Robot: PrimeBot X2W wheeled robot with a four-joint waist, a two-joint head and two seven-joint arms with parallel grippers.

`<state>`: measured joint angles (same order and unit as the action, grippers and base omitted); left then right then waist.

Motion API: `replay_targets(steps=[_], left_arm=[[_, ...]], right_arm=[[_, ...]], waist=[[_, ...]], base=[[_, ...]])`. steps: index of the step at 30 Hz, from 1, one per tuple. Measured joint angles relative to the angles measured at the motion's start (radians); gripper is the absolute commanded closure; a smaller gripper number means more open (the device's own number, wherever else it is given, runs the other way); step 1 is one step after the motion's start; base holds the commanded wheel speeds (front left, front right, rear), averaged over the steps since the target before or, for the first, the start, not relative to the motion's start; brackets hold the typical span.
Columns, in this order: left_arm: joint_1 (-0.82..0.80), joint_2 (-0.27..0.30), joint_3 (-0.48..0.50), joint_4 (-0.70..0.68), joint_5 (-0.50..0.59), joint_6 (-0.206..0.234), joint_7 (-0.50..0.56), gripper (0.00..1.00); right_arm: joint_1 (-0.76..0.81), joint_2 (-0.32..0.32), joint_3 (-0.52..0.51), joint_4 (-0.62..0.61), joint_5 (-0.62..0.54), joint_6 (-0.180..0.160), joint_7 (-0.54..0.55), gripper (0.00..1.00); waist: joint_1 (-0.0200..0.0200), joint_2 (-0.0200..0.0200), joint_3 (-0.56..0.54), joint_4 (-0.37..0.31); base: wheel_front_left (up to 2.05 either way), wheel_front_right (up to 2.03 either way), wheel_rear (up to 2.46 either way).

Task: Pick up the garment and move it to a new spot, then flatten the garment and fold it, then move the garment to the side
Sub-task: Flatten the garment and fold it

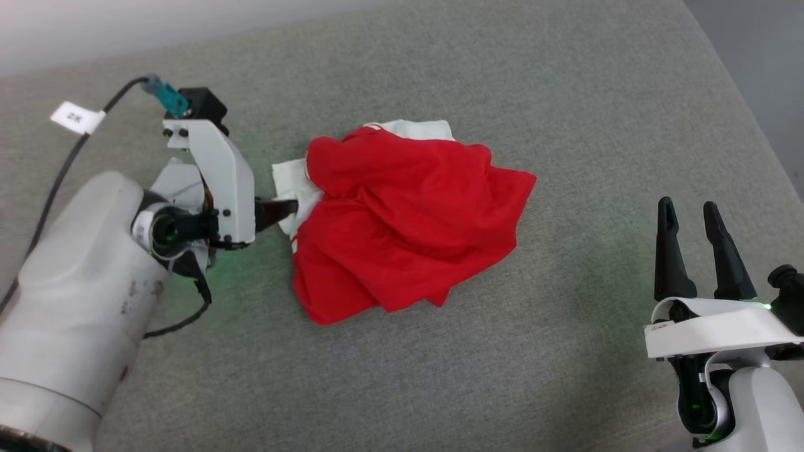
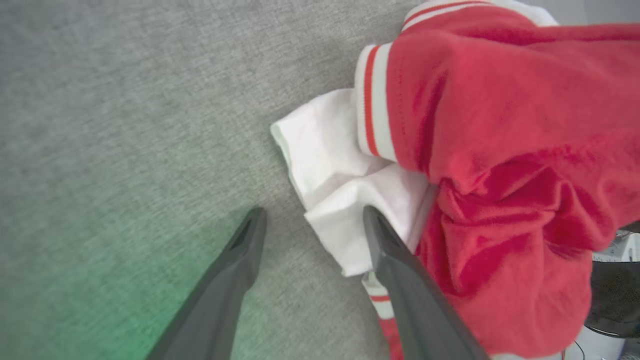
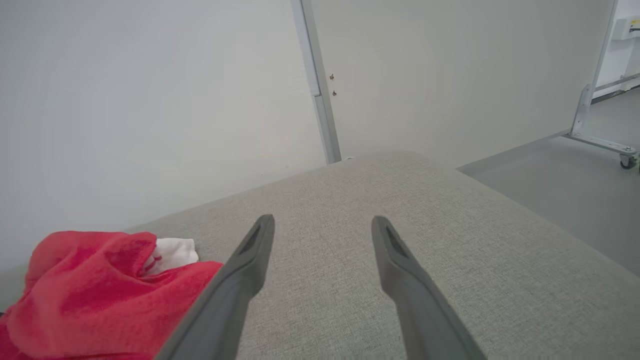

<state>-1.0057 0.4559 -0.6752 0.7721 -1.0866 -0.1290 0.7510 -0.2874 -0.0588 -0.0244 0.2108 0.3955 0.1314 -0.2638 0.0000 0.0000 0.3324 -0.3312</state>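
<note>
shirt (image 1: 402, 226) crumpled in the middle of the grey cushion (image 1: 565, 351)
left hand (image 1: 284, 210), fingers apart, has one fingertip at the white sleeve (image 2: 330, 165) straight ahead; right hand (image 1: 688, 204), also spread, hangs well apart, so the left is nearer.

The garment (image 1: 402, 232) lies on the cushion (image 1: 565, 364), left jaws beside it.

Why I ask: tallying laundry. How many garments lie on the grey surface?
1: the red jersey shirt, crumpled centrally, left gripper at its white sleeve, right gripper apart. Another could hide beneath.
</note>
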Motion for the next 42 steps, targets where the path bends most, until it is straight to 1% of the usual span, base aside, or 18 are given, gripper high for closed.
replay_targets(steps=[2, 3, 4, 5, 6, 7, 10, 14, 19, 24, 27, 30, 31, 35, 38, 40, 41, 42], left_arm=[[-0.004, -0.001, -0.003, -0.004, -0.024, 0.0, 0.007, 0.0], [-0.005, 0.002, -0.007, -0.01, -0.03, 0.0, 0.007, 0.08], [-0.005, 0.003, -0.007, -0.013, -0.039, 0.0, 0.006, 0.41], [-0.006, 0.003, -0.002, -0.012, -0.056, 0.0, 0.006, 0.6], [-0.006, 0.003, 0.0, -0.011, -0.072, 0.0, 0.006, 0.95], [-0.006, 0.002, -0.002, -0.012, -0.082, 0.0, 0.007, 1.0], [-0.006, 0.001, -0.019, -0.02, -0.088, 0.0, 0.002, 1.0], [-0.011, 0.016, -0.025, -0.025, -0.091, 0.0, -0.058, 1.0], [-0.036, 0.113, -0.021, -0.026, -0.052, 0.0, -0.149, 1.0], [-0.021, 0.207, -0.004, -0.017, -0.051, 0.0, -0.175, 1.0], [0.004, 0.266, -0.017, -0.004, -0.02, 0.026, -0.174, 1.0], [0.034, 0.304, -0.034, 0.016, 0.007, 0.065, -0.17, 1.0], [0.043, 0.31, -0.035, 0.027, 0.011, 0.084, -0.169, 1.0], [0.079, 0.322, -0.056, 0.068, 0.036, 0.126, -0.175, 1.0], [0.092, 0.311, -0.054, 0.084, 0.034, 0.129, -0.199, 1.0], [0.096, 0.289, -0.039, 0.085, 0.015, 0.112, -0.226, 1.0], [0.099, 0.275, -0.033, 0.084, 0.011, 0.109, -0.252, 0.9], [0.101, 0.265, -0.031, 0.084, 0.012, 0.102, -0.282, 0.62]], right_arm=[[0.0, 0.001, -0.003, 0.0, 0.0, 0.0, 0.0, 0.0], [0.0, 0.001, -0.005, 0.0, 0.0, 0.0, 0.0, 0.0], [-0.001, 0.002, -0.006, 0.0, 0.0, 0.0, 0.0, 0.0], [-0.003, 0.003, -0.008, 0.0, 0.0, 0.0, 0.0, 0.0], [-0.005, 0.003, -0.011, 0.0, 0.0, 0.0, 0.0, 0.0], [-0.007, 0.003, -0.015, 0.0, 0.0, 0.0, 0.0, 0.0], [-0.009, 0.004, -0.022, -0.001, -0.005, 0.0, 0.0, 0.0], [-0.009, 0.005, -0.028, -0.001, -0.012, 0.0, 0.0, 0.0], [-0.008, 0.005, -0.025, 0.001, -0.021, 0.0, 0.0, 0.0], [0.005, 0.002, -0.028, 0.002, -0.025, 0.0, 0.0, 0.0], [0.013, 0.001, -0.028, 0.003, -0.025, 0.0, 0.0, 0.0], [0.016, 0.0, -0.029, 0.001, -0.025, 0.0, 0.0, 0.0], [0.017, -0.001, -0.029, 0.001, -0.025, 0.0, 0.0, 0.0], [0.018, -0.006, -0.034, -0.001, -0.024, 0.0, 0.0, 0.0], [0.027, -0.018, -0.04, -0.003, -0.025, 0.0, 0.0, 0.0], [0.029, -0.033, -0.04, -0.003, -0.028, 0.0, 0.0, 0.0], [0.028, -0.042, -0.038, -0.003, -0.029, 0.0, 0.0, 0.0], [0.028, -0.051, -0.035, -0.002, -0.03, 0.0, 0.0, 0.0]], waist=[[0.0, 0.0, 0.013, -0.008], [0.0, 0.0, 0.019, -0.011], [0.0, 0.0, 0.024, -0.013], [0.0, 0.0, 0.028, -0.014], [0.0, 0.0, 0.031, -0.014], [0.0, 0.0, 0.032, -0.013], [0.0, 0.0, 0.03, -0.002], [0.0, 0.0, 0.02, 0.023], [0.0, 0.0, -0.004, 0.055], [0.0001, 0.0, -0.036, 0.077], [0.0, 0.0, -0.05, 0.086], [0.0, 0.0, -0.054, 0.09], [0.0, 0.0, -0.053, 0.089], [0.0, 0.0, -0.047, 0.085], [0.0, 0.0, -0.046, 0.091], [0.0, 0.0, -0.048, 0.1], [0.0, 0.0, -0.049, 0.106], [0.0001, 0.0, -0.05, 0.113]], base=[[0.0, 0.0, 0.0], [0.0, 0.0, 0.0], [0.0, 0.0, 0.0], [0.0, 0.0, 0.0], [0.0, 0.0, 0.0], [0.0, 0.0, 0.0], [0.0, 0.0, 0.0], [0.0, 0.0, 0.0], [0.0, 0.0, 0.0], [0.0, 0.0, 0.0], [0.0, 0.0, 0.0], [0.0, 0.0, 0.0], [0.0, 0.0, 0.0], [0.0, 0.0, 0.0], [0.0, 0.0, 0.0], [0.0, 0.0, 0.0], [0.0, 0.0, 0.0], [0.0, 0.0, 0.0]])
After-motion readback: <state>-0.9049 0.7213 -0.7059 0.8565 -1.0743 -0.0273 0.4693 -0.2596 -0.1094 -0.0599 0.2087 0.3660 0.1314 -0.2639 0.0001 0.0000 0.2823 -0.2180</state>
